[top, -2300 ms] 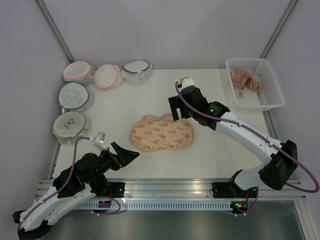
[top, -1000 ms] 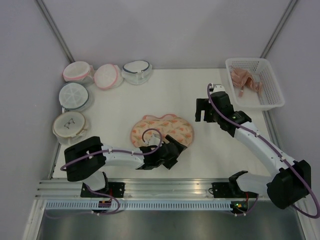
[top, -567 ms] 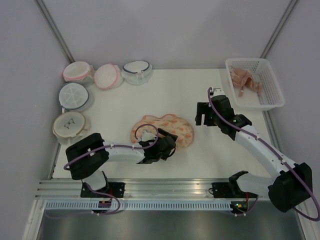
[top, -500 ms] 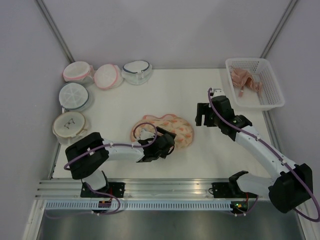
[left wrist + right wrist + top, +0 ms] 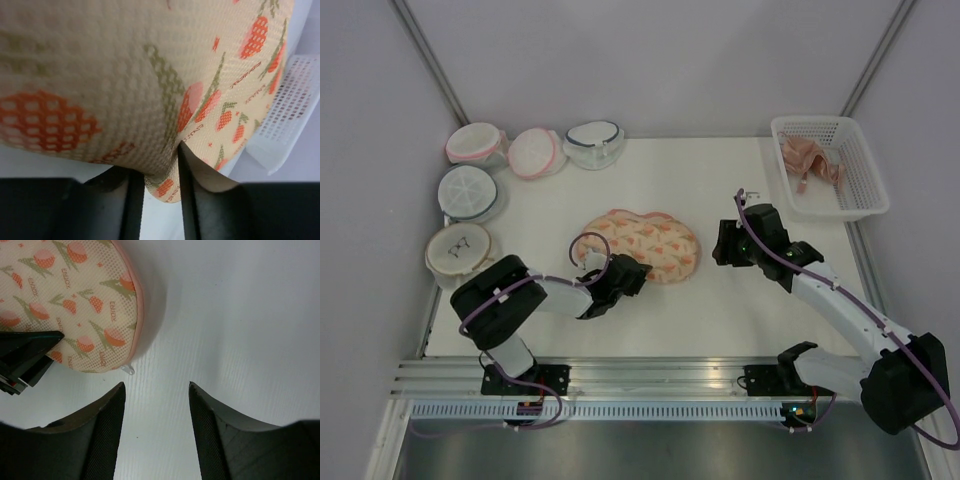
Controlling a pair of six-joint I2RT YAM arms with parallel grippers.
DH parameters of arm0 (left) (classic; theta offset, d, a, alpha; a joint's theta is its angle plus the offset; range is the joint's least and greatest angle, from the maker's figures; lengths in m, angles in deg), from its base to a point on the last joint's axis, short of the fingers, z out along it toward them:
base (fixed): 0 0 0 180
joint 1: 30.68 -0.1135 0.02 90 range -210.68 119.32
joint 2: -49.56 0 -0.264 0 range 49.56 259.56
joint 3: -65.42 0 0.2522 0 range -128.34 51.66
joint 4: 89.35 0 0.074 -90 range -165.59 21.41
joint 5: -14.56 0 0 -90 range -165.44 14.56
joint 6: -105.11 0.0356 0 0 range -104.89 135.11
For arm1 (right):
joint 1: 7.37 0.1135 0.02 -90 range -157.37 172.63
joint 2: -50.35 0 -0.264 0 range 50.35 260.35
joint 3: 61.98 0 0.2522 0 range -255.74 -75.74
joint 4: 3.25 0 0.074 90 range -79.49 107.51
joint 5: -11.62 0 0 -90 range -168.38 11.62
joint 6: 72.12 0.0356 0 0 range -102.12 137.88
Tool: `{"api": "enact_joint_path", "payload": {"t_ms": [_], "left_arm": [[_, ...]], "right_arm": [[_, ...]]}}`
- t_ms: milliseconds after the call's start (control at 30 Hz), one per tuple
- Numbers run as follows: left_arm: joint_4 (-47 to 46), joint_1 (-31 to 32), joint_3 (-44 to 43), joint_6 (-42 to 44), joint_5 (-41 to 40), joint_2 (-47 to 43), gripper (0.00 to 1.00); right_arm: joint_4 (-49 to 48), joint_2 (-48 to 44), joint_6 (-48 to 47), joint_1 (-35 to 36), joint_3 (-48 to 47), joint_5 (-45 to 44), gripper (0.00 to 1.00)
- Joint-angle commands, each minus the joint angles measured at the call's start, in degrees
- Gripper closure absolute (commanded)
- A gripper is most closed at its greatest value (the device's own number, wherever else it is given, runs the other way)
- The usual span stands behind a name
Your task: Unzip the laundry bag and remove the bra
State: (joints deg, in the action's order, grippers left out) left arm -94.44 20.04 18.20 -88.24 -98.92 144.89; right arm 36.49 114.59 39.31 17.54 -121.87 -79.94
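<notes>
The laundry bag (image 5: pixel 650 240), cream-peach with orange print and a pink edge (image 5: pixel 131 275), lies mid-table with its near-left side bunched up. My left gripper (image 5: pixel 628 272) is shut on a fold of the bag's fabric (image 5: pixel 161 186), which sits pinched between the two black fingers (image 5: pixel 134 200). My right gripper (image 5: pixel 721 250) hovers just right of the bag's right end, open (image 5: pixel 156 387), with only bare table between its fingertips. A small clear zip pull (image 5: pixel 129 370) sticks out from the bag's edge just ahead of the left fingertip. The bra is in the white basket.
Several round mesh bags (image 5: pixel 470 190) sit along the table's left and back-left edge. A white basket (image 5: pixel 865 170) holding a peach-pink garment (image 5: pixel 810 160) stands at the back right. The left gripper's black fingers (image 5: pixel 25 352) show in the right wrist view.
The left gripper has closed on the bag's near edge and drawn back left, bunching and shifting the bag. The right gripper has come down toward the bag's right end and narrowed its jaws.
</notes>
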Motion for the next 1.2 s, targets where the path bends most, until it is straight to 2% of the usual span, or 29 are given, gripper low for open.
{"api": "enact_joint_path", "payload": {"t_ms": [0, 200, 233, 400, 567, 767, 1000, 1167], "left_arm": [[-7.05, -1.32, 5.31, 10.18, 4.06, 0.12, 0.66], [-8.4, -2.29, 8.14, 17.03, 11.08, -6.81, 0.96], [-7.26, -2.38, 8.14, 19.04, 12.92, -9.69, 0.98], [4.59, -2.38, 4.28, 23.19, 15.66, -20.43, 0.98], [16.19, -2.38, 0.67, 21.09, 12.15, -28.08, 0.98], [18.41, -2.38, 0.67, 13.97, 8.9, -29.77, 0.98], [18.5, -2.38, -0.91, 11.59, 8.99, -27.74, 0.98], [18.5, -2.38, -2.32, 10.89, 9.16, -27.21, 0.98]], "right_arm": [[-3.47, -1.32, 0.89, -0.21, 1.65, 4.19, 0.42], [-8.48, -2.54, 0.63, -0.03, 6.04, 12.97, 0.5], [-9.18, -3.16, 0.63, -0.12, 7.44, 16.12, 0.53], [-10.95, -10.18, 0.1, 1.02, 10.35, 22.56, 0.56], [-9.02, -16.51, 0.98, 4.35, 11.06, 23.36, 0.55], [-9.19, -19.42, 3.97, 7.17, 12.64, 22.14, 0.55], [-9.8, -20.83, 6.87, 9.11, 14.22, 21.69, 0.56], [-13.67, -19.6, 9.59, 12.62, 18.17, 19.15, 0.56]]}}
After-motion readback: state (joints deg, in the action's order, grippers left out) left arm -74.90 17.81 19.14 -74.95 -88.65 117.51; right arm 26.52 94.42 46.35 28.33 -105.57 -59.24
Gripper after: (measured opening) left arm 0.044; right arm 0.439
